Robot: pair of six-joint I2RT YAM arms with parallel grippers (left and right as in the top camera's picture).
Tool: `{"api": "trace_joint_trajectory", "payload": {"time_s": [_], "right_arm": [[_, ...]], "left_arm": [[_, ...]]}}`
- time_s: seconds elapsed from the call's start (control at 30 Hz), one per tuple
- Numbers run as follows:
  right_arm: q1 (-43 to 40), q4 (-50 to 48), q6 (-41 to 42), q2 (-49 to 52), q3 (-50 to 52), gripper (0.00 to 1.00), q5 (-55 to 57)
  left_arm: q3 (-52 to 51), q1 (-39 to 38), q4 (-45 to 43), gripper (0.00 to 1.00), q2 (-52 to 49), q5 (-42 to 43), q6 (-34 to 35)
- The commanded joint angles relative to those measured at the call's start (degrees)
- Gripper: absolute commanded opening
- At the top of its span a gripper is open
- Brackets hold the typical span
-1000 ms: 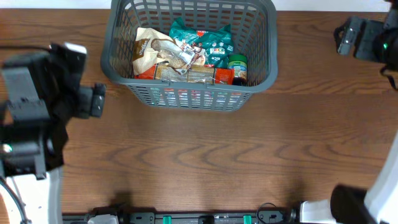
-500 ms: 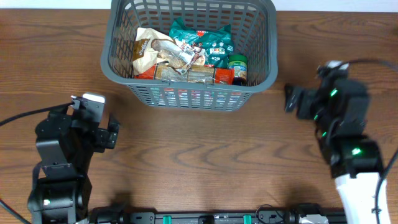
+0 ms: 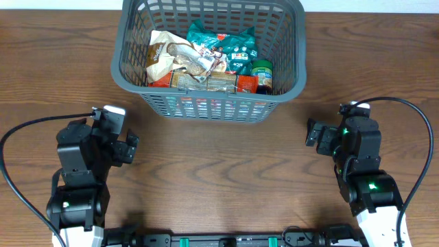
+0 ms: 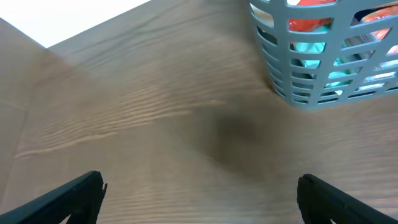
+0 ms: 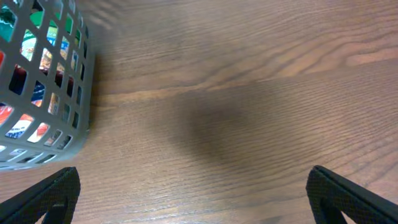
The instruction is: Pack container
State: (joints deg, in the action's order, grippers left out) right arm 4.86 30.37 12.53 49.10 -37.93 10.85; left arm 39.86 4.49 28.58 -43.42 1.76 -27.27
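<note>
container (image 3: 206, 104) far rim cropped, packet (image 3: 230, 48) labels unreadable

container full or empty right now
Packed, not empty: the container holds a green snack bag, a tan bag, a flat packet and a green-lidded jar, covering most of its floor in the overhead view.

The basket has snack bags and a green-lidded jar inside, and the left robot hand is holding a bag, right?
Not quite. The left gripper holds nothing: the left wrist view shows its jaws open over bare table. The basket does have snack bags and a green-lidded jar inside.
</note>
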Motion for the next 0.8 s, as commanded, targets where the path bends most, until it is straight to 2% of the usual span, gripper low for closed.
{"api": "trace_joint_trajectory", "payload": {"time_s": [0.0,0.77], "right_arm": [[0.6,0.0,1.2,0.2,0.2,0.99,1.2],[0.3,1.6,1.2,-1.3,0.2,0.99,1.2]], "left_arm": [[0.4,0.2,0.0,0.98,-0.7,0.8,-0.8],[0.4,0.2,1.1,0.99,-2.6,0.8,-0.8]]}}
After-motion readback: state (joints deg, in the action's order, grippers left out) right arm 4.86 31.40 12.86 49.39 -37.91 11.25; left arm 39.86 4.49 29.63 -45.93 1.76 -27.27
